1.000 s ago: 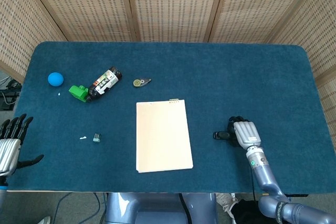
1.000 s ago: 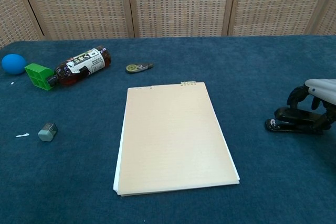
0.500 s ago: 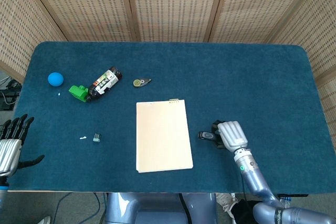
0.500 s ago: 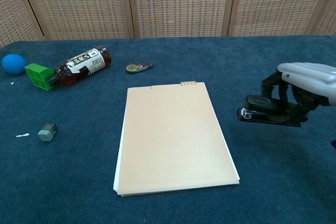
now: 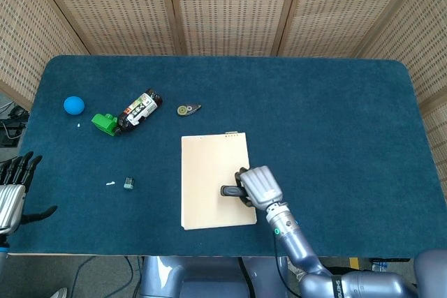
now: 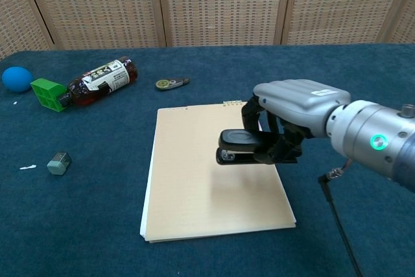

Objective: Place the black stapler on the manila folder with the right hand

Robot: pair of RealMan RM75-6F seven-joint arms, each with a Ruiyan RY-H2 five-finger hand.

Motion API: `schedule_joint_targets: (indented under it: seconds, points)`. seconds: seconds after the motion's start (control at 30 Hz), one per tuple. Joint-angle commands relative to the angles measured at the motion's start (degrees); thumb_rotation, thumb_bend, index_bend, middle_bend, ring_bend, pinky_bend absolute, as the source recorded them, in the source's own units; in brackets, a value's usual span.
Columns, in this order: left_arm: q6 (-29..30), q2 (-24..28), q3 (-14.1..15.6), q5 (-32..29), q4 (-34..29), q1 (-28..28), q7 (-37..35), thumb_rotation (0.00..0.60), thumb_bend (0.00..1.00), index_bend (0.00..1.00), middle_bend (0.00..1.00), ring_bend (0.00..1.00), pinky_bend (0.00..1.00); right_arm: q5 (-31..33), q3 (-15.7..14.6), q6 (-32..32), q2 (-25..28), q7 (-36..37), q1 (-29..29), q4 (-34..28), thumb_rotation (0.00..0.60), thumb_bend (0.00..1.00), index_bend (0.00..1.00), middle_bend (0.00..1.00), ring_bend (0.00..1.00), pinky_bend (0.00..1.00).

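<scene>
The black stapler point(image 6: 241, 147) hangs in the air above the right half of the manila folder point(image 6: 194, 180), casting a shadow on it. My right hand point(image 6: 292, 111) grips it from above, fingers curled around its rear. In the head view the stapler point(image 5: 231, 190) pokes out left of the right hand point(image 5: 258, 186) over the folder point(image 5: 209, 179). My left hand point(image 5: 12, 190) hovers at the table's left edge, fingers spread, holding nothing.
At the back left lie a blue ball point(image 6: 16, 78), a green block point(image 6: 48, 93), a dark bottle point(image 6: 100, 80) and a small tape dispenser point(image 6: 171, 84). A small grey eraser-like piece point(image 6: 58, 163) sits left of the folder.
My right hand has lifted the stapler off the table and carried it left, from the right side to above the folder. The left hand has not moved.
</scene>
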Motion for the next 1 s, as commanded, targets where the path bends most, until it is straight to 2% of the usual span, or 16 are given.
schedule_joint_targets:
  seconds: [0.03,0.27,0.57,0.63,0.7,0.77,1.0]
  points:
    - [-0.17,0.15,-0.04,-0.12,0.19,-0.03,-0.59,0.6,0.13,0.0,0.0,0.0,0.0,2.22,0.62,0.75,-2.62,-2.25,1.96,0.65,0.6,0.55,0.72,0.54,0.55,0.7]
    - [-0.97,0.67,-0.04,-0.25,0.68,-0.25,-2.72,0.6,0.13,0.0,0.0,0.0,0.0,5.82,0.71,0.93,-7.95,-4.49,5.1,4.72,0.6,0.55,0.72,0.54,0.55,0.7]
    - [-1.51,0.83,-0.13,-0.72,1.0,-0.41,-3.5,0.6,0.13,0.0,0.0,0.0,0.0,6.99,0.19,0.92,-11.07,-4.3,6.82,7.84,0.6,0.54,0.72,0.52,0.54,0.66]
    - [-1.56,0.85,-0.1,-0.66,1.06,-0.44,-3.57,0.6,0.13,0.0,0.0,0.0,0.0,7.26,-0.05,0.91,-11.61,-4.46,7.16,8.23,0.6,0.5,0.7,0.49,0.5,0.59]
    - [-1.57,0.86,-0.09,-0.62,1.09,-0.46,-3.73,0.6,0.14,0.0,0.0,0.0,0.0,8.26,-0.32,0.04,-11.78,-4.46,7.56,7.88,0.6,0.41,0.64,0.42,0.42,0.45]
    - [-1.61,0.89,-0.1,-0.65,1.1,-0.48,-3.82,0.6,0.14,0.0,0.0,0.0,0.0,8.52,-0.44,0.05,-11.69,-4.66,7.84,7.65,0.6,0.36,0.58,0.37,0.35,0.38]
    - [-1.44,0.99,-0.06,-0.61,0.94,-0.41,-3.72,0.6,0.14,0.0,0.0,0.0,0.0,7.84,-1.1,2.34,-12.52,-6.11,8.45,7.3,0.6,0.28,0.37,0.16,0.17,0.29]
